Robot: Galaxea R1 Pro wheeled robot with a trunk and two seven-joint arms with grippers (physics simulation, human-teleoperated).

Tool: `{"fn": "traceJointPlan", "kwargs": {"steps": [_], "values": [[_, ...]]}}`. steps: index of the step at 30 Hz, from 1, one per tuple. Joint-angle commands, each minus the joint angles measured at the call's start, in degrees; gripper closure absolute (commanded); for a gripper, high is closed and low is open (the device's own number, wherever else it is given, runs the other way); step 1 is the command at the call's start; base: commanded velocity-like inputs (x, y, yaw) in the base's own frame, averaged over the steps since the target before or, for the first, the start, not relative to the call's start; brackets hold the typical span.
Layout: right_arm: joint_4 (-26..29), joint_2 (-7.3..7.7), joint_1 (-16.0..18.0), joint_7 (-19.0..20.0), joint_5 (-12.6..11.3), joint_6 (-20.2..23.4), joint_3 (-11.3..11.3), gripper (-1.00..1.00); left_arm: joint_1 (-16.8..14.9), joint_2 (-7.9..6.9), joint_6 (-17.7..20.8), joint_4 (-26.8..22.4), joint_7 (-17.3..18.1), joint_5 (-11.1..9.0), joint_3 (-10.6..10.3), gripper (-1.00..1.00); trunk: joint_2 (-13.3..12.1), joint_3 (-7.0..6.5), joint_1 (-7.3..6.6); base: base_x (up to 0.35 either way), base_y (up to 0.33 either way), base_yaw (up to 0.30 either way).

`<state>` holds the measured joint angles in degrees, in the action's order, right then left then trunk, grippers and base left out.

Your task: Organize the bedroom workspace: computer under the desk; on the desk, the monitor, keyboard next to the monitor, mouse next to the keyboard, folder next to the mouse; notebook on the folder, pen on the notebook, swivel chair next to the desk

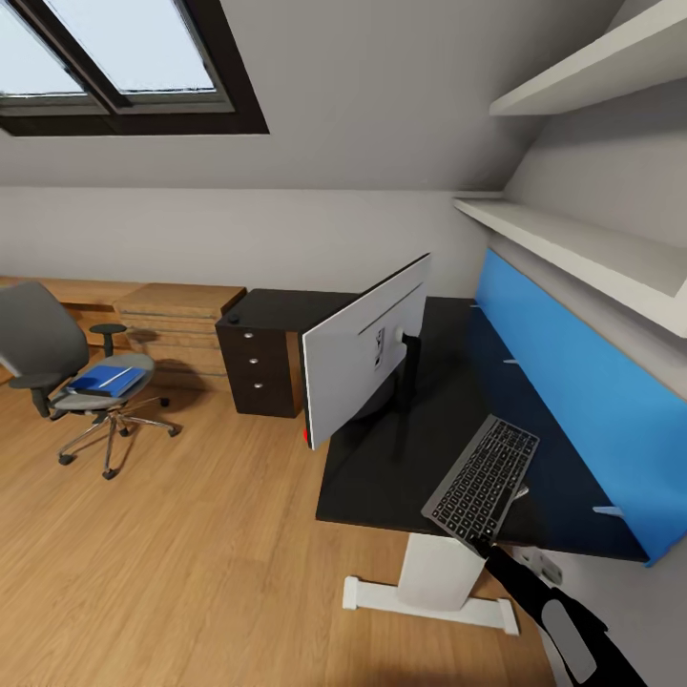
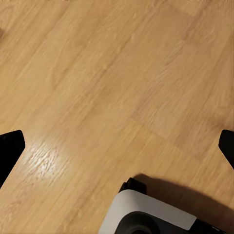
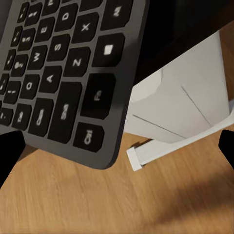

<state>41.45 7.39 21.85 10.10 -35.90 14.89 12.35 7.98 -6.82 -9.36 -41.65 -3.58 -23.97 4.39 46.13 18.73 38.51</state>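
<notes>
Right arm (image 1: 563, 620) reaches up from below toward the desk (image 1: 401, 458) — its gripper (image 3: 117, 146) is open at the keyboard (image 1: 482, 482), tilted over the desk's front edge, beside the monitor (image 1: 367, 348). Left gripper (image 2: 117, 146) hangs spread open over the floor (image 2: 107, 87). Folder (image 1: 103, 380) sits on the chair (image 1: 57, 353).

Matt black desk (image 1: 401, 458), glossy wood floor (image 1: 191, 572), dark plastic keyboard (image 1: 482, 482) w/ matt keys
</notes>
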Motion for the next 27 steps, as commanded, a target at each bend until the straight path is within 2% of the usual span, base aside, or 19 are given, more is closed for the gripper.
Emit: {"fn": "traceJointPlan", "kwargs": {"steps": [1,19,27], "values": [[0.1,-0.02,0.0,0.2,-0.3,0.4,0.2,-1.00,0.0,-0.05,-0.1,-0.1,-0.2,-0.5,-0.2,-1.00,0.1,0.06,0.01,0.000,0.000,0.000],[0.1,-0.09,0.0,0.2,-0.3,0.4,0.0,-1.00,0.0,-0.12,-0.2,0.1,-0.2,-0.5,-0.2,-1.00,0.1,0.16,0.01,0.078,0.000,0.001],[0.1,-0.04,0.0,0.3,-0.3,0.4,0.1,-1.00,0.0,-0.07,-0.2,0.1,-0.4,-0.4,-0.2,-1.00,0.1,0.52,0.01,0.006,0.000,0.095]]}}
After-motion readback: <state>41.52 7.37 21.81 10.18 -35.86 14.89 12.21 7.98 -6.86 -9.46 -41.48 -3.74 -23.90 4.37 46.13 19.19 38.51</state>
